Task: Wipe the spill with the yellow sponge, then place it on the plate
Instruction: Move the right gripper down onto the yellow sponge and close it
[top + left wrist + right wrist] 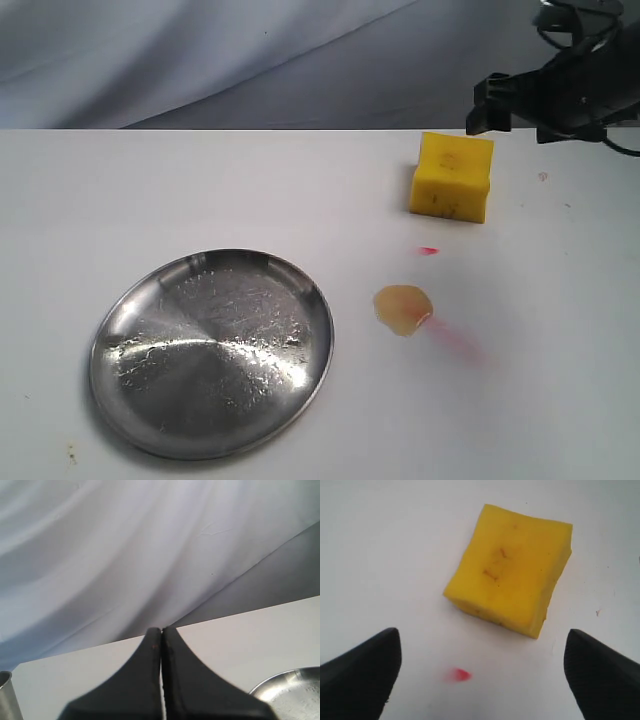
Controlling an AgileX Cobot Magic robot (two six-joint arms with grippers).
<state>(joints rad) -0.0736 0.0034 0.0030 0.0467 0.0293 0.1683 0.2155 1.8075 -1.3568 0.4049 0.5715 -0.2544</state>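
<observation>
Yellow sponge [452, 177]: was seen standing on the white table [150, 190], far right, touched by neither gripper and well apart from the plate.
Spill [403, 308]: was found in front of the sponge, just beside the plate's right rim but not touching it.
Plate [210, 355]: was set at the near left, its scuffed surface bare.
Right gripper [480, 672]: was held above and behind the sponge with the jaws spread wide (the sponge was framed between them, apart from both).
Left gripper [161, 630]: was seen with the jaws pressed together on nothing, the plate's rim beside it.
Red dot [428, 250]: was found between sponge and spill.
Pink streak [455, 340]: was seen trailing from the spill toward the near right.
Metal cylinder [7, 695]: was cut off at the edge of the left wrist view, possibly a cup.
</observation>
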